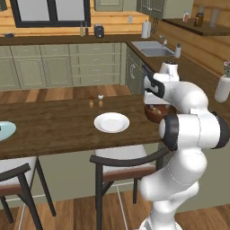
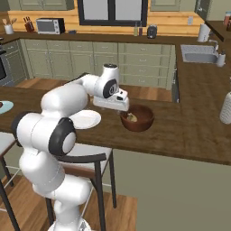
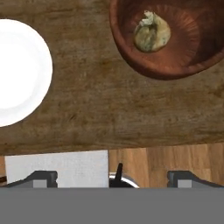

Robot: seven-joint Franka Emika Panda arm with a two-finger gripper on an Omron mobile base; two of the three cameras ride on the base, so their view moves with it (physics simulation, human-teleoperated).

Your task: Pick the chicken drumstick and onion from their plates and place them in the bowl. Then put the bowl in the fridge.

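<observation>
The hand point(image 3: 112, 178) hangs above the near edge of the table point(image 3: 109, 113), its two fingers point(image 3: 41, 178) spread wide apart with nothing between them. Beyond the hand and a little to one side stands the bowl point(image 3: 127, 48), upright on the table, with the onion point(image 3: 152, 33) lying inside it near the middle. In the right base view the hand point(image 2: 118, 108) sits just beside the bowl point(image 2: 143, 122), at its rim on the side nearer the arm, and the onion point(image 2: 131, 117) shows as a pale lump within. On the other side of the hand lies the white plate point(image 3: 17, 72), flat on the table, apart from the bowl and bare. In the left base view the same plate point(image 1: 111, 122) rests near the table's front edge, with the bowl point(image 1: 155, 114) partly hidden behind the arm. Well away from the hand, at the far end of the table, the blue plate point(image 1: 5, 130) sits at the frame's edge; in the right base view a dark reddish lump, likely the drumstick point(image 2: 1, 105), lies on the blue plate point(image 2: 6, 107). Two small shakers point(image 1: 95, 100) stand on the table behind the white plate.
</observation>
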